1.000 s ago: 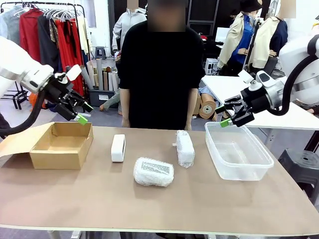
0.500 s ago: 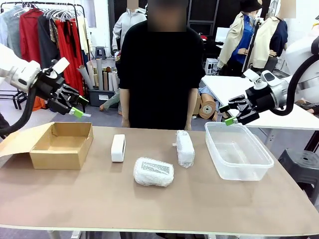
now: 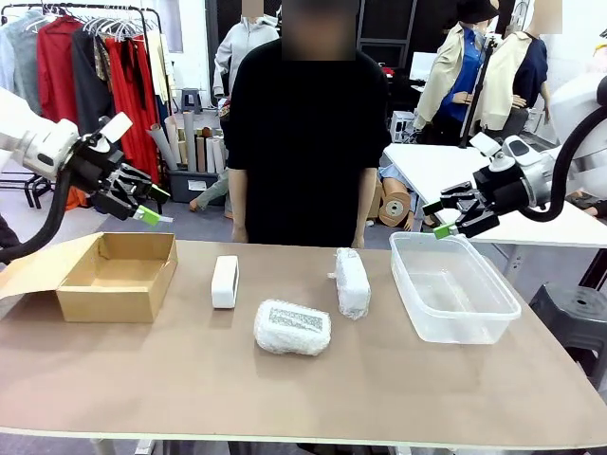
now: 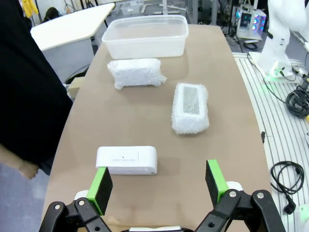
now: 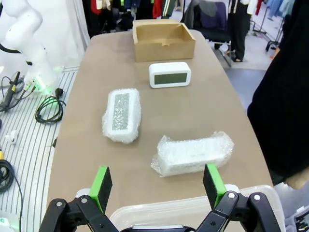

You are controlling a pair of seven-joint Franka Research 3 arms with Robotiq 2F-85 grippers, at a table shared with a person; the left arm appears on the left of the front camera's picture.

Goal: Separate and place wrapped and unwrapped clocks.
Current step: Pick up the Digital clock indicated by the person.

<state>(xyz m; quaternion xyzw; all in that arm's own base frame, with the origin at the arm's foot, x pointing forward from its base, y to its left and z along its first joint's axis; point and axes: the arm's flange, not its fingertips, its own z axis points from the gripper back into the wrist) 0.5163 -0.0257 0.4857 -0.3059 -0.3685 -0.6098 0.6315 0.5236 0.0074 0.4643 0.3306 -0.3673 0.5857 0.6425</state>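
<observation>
The bare white clock (image 4: 126, 160) carries faint marks on its back, too small to read. It lies on the bench (image 3: 171, 379) below and just ahead of the left end effector (image 4: 159, 181), whose green pads are spread wide with nothing between them. Farther out from that end effector lie the wrapped clock with the grey face (image 4: 190, 107) and the plain wrapped clock (image 4: 136, 73). The right end effector (image 5: 157, 186) is also spread and holds nothing; the plain wrapped clock is the nearest to it. The clear tub (image 3: 474, 327) below it shows a bare bottom, and the cardboard box (image 3: 114, 305) beneath the left end effector shows a bare floor
</observation>
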